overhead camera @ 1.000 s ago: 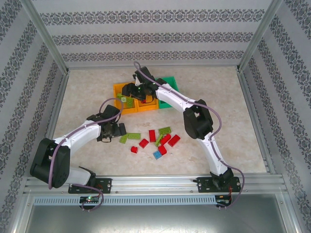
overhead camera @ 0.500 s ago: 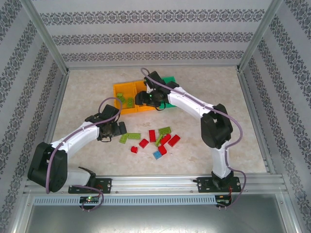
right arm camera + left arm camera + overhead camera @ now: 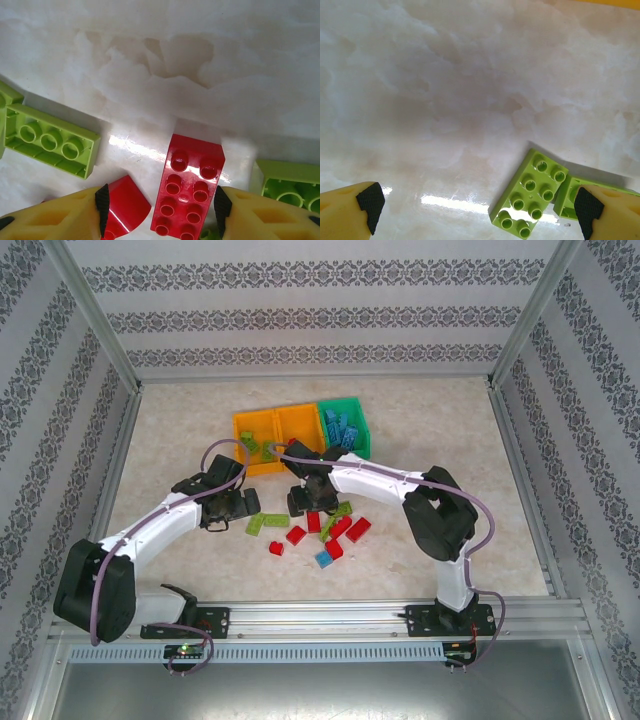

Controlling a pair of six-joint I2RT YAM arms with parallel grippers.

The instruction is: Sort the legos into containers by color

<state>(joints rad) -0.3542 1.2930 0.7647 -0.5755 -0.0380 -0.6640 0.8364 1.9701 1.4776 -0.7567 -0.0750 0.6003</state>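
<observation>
Left claw point(image 3: 477, 210): jaws spread wide, holding nothing. It is low over the table, with a lime 2x4 brick point(image 3: 529, 192) lying flat between the fingers, nearer the right one and untouched.
Second lime brick point(image 3: 568, 194): just beside the first, partly hidden behind the right fingertip.
Left orange bin point(image 3: 240, 420): the left end of the row at the far side of the table. A few lime bricks point(image 3: 252, 447) lie in it.
Middle orange bin point(image 3: 298, 422): joined to its neighbours. I can make out a red brick inside.
Right claw point(image 3: 162, 202): jaws partly open, gripping nothing yet. They straddle a red 2x4 brick point(image 3: 189, 187) lying studs up, and a rounded red piece point(image 3: 125, 205) sits in the same gap, by the left pad.
Green bin point(image 3: 365, 440): the right end of the row, holding blue bricks point(image 3: 340, 427).
Loose pile: on the table between the arms, several red, a few lime and one blue brick point(image 3: 324, 559).
Progress: probably short of halfway. Blue looks almost done, some lime is binned, and red seems barely begun.
</observation>
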